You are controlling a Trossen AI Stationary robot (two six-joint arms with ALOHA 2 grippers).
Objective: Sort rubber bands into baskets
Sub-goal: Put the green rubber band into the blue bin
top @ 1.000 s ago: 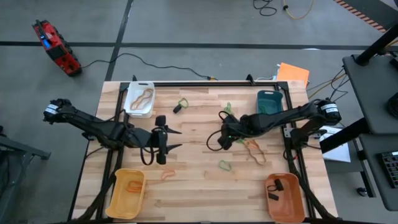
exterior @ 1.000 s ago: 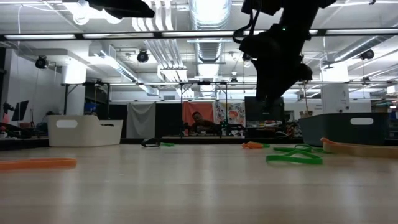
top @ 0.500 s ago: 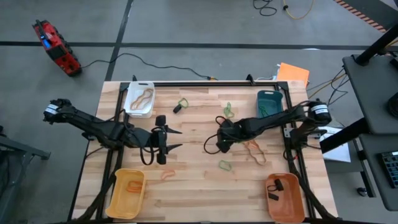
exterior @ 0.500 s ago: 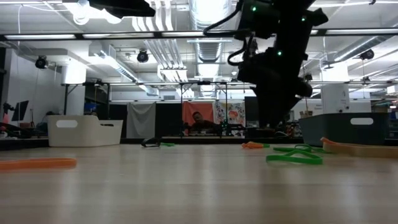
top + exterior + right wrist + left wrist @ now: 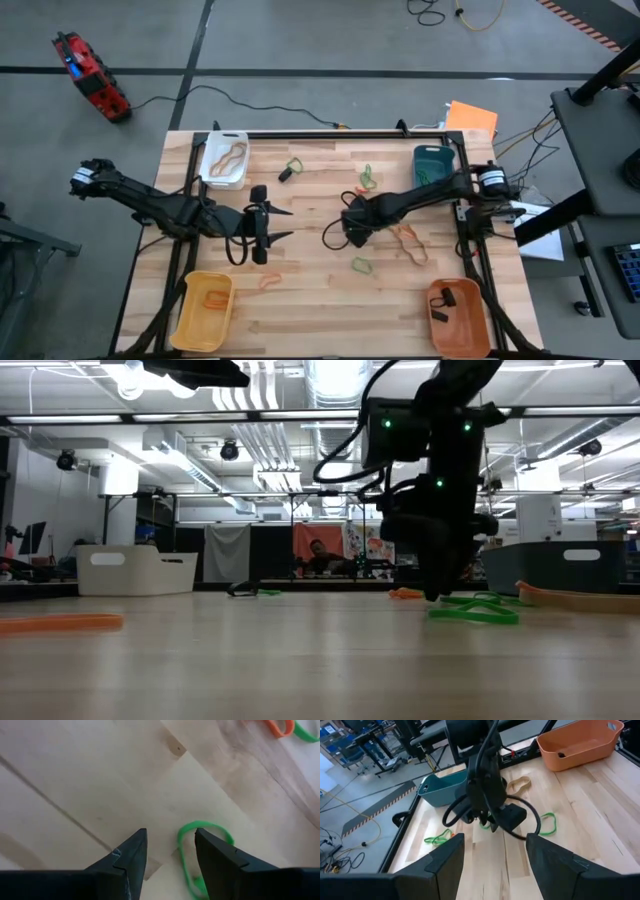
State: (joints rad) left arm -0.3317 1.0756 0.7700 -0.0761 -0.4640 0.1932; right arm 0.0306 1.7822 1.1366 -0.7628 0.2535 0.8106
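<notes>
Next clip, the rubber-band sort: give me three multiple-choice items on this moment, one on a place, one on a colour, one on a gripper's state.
1. Where does the right gripper hang?
A. over mid-table
B. over the orange basket
C. beyond the table's edge

2. What colour is the rubber band beside the right gripper's fingers?
A. black
B. green
C. tan

3. How do the left gripper's fingers stand?
A. clamped on a band
B. apart, nothing between
C. shut

Key: 1 A, the high view shows it above bare wood near the table's middle. 2 B, the right wrist view shows a green loop on the wood. 3 B, the left wrist view shows a clear gap.
</notes>
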